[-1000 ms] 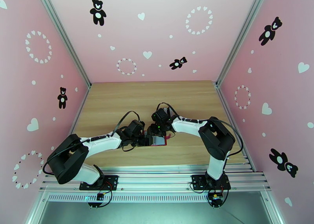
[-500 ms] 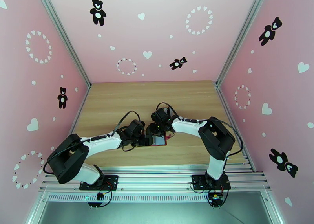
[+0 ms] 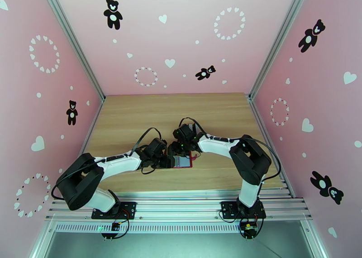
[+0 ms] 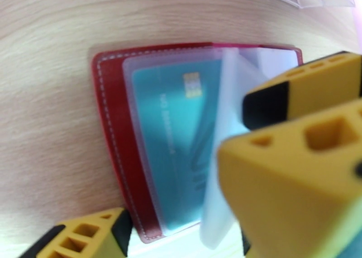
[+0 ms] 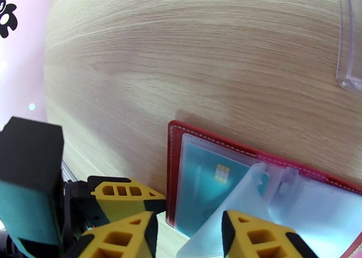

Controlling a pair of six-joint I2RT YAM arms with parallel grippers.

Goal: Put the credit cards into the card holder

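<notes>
Dark-red leather-like folding card holder [image 4: 110, 132] lies open on the pale wooden table [image 4: 45, 118], with a teal plastic credit card [image 4: 174, 132] tucked in its clear sleeve. The left gripper [image 4: 174, 186] stands open, its fingers astride one edge of the holder. The right gripper [image 5: 186, 225], jaws apart, hovers over the holder's middle, a clear sleeve leaf [image 5: 235, 195] raised between its fingers.

White links, black joints, black cables on left arm [image 3: 116, 164], right arm [image 3: 218, 145]; yellow jaws, black pads
</notes>
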